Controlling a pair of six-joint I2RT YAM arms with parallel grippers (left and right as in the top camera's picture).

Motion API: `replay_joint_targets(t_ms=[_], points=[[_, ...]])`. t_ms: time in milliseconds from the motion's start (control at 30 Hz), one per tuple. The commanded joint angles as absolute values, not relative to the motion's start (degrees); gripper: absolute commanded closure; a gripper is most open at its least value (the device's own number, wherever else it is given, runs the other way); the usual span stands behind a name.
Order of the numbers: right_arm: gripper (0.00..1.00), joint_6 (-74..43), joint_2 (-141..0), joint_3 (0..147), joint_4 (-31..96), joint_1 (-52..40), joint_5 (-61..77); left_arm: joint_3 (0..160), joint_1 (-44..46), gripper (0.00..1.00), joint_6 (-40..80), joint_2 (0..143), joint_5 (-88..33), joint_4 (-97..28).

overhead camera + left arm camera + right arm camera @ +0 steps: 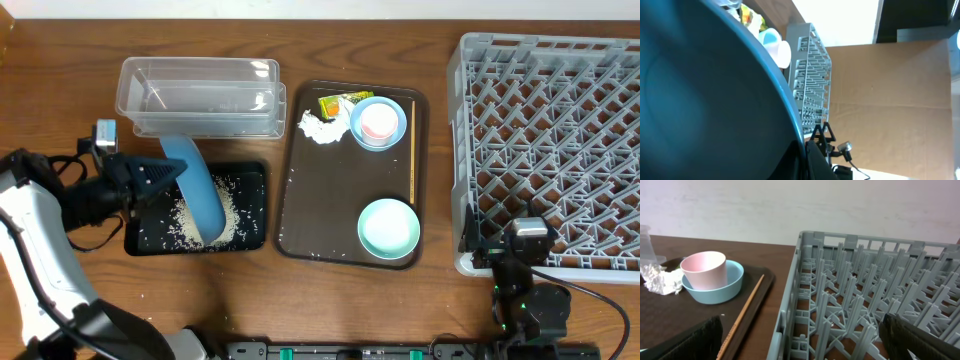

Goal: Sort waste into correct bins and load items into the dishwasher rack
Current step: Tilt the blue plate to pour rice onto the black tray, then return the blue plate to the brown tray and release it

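Now the left gripper (165, 177) clamps the blue plate (198, 195), tipped on edge over the black tray (252, 172) at nine o'clock, rice (232, 222) beneath. Scraping looks done; next, carry it to the brown tray in the middle. The right gripper (520, 245) gapes wide, empty.

Even soft light, near plate (700, 100) blurred
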State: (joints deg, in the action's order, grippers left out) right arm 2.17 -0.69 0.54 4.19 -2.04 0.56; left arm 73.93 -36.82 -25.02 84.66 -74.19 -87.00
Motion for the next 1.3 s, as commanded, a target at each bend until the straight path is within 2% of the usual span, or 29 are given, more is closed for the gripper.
replay_joint_targets(t_ms=[0,167,233,300,333,400,533,633,833,1067,1267], points=[[0.01,2.9,-0.4,0.3,4.3,-1.8,0.4,74.3,-34.7,0.94,-28.5,79.9,-76.5,-87.2],[0.01,2.9,-0.4,0.3,4.3,-1.8,0.4,75.0,-26.3,0.94,-28.0,72.1,-76.5,-83.4],[0.01,2.9,-0.4,0.3,4.3,-1.8,0.4,75.0,-21.5,0.94,-22.2,69.3,-74.7,-78.1],[0.01,2.8,-0.4,0.3,4.3,-1.8,0.4,75.0,-15.7,0.94,-8.2,67.0,-66.6,-69.1],[0.01,2.9,-0.4,0.3,4.3,-1.8,0.4,75.0,-11.5,0.94,1.5,65.8,-57.9,-63.8],[0.01,2.9,-0.4,0.3,4.3,-1.8,0.4,75.0,-3.2,0.94,11.4,64.1,-43.5,-58.0],[0.01,2.9,-0.4,0.3,4.3,-1.8,0.4,75.0,15.8,0.94,20.7,63.9,-21.5,-50.0],[0.01,2.9,-0.4,0.3,4.3,-1.8,0.4,75.0,26.1,0.94,26.2,66.7,-6.5,-47.3],[0.01,2.9,-0.4,0.3,4.3,-1.8,0.4,75.0,35.5,0.94,26.2,77.8,-4.6,-43.3],[0.01,2.9,-0.4,0.3,4.3,-1.8,0.4,75.0,40.4,0.94,23.4,89.7,-1.9,-36.6],[0.01,2.9,-0.4,0.3,4.2,-1.8,0.4,75.0,42.3,0.94,24.3,94.3,-1.9,-34.6]])
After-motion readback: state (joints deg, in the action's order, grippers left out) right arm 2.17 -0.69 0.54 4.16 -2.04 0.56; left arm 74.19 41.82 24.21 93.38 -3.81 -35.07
